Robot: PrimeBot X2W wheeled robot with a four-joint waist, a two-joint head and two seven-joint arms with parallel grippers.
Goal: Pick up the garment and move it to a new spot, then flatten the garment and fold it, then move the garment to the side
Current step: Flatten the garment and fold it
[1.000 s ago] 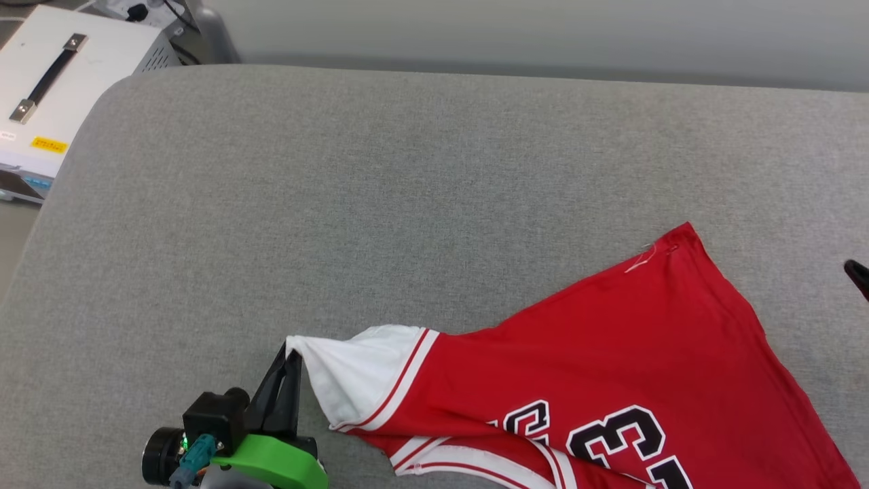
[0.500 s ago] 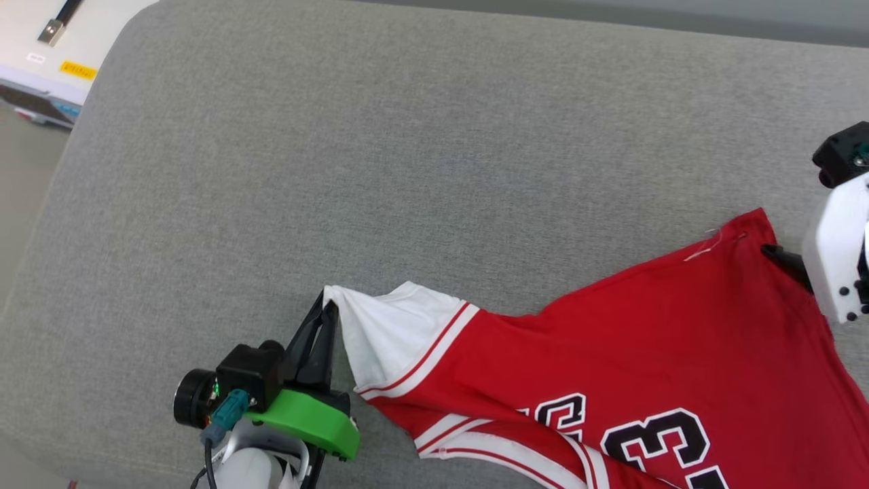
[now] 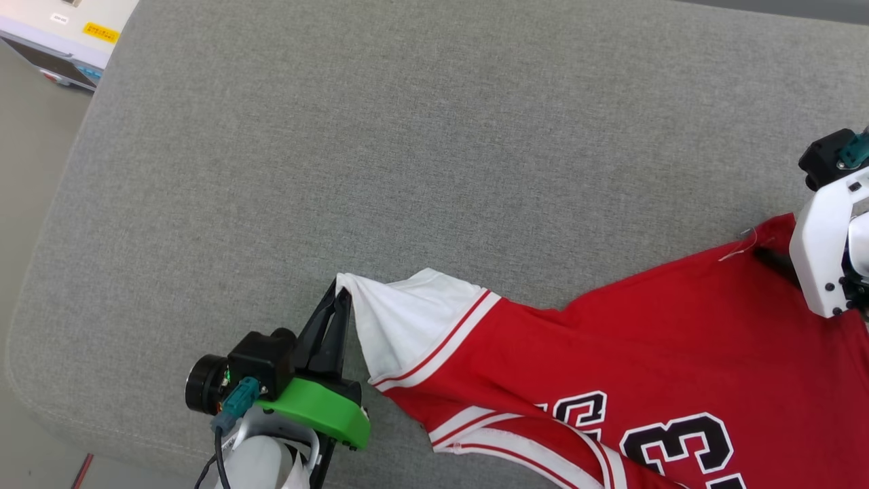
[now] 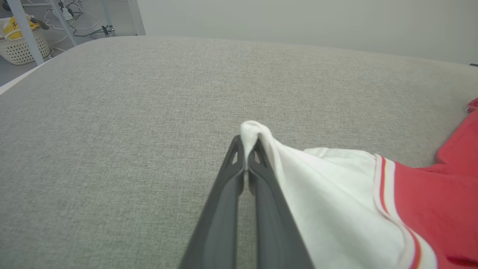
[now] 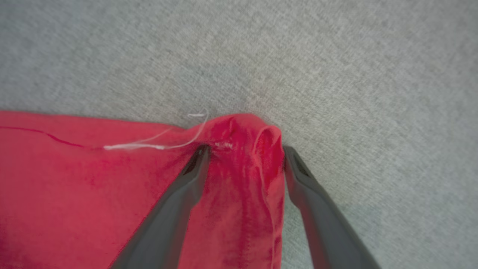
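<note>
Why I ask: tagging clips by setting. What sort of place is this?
Likely a lab or workshop: grey padded table, white equipment case beside it, cables and a basket on the floor.

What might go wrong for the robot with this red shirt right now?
1. The left gripper pinches just the tip of the white sleeve; a pull might slip it free.
2. The right gripper stands open astride the red corner of the garment; closing might catch little cloth, or snag the loose white thread.

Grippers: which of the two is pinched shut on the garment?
The left gripper, shut on the garment at its white sleeve tip; the right gripper stands open, straddling a red corner.
</note>
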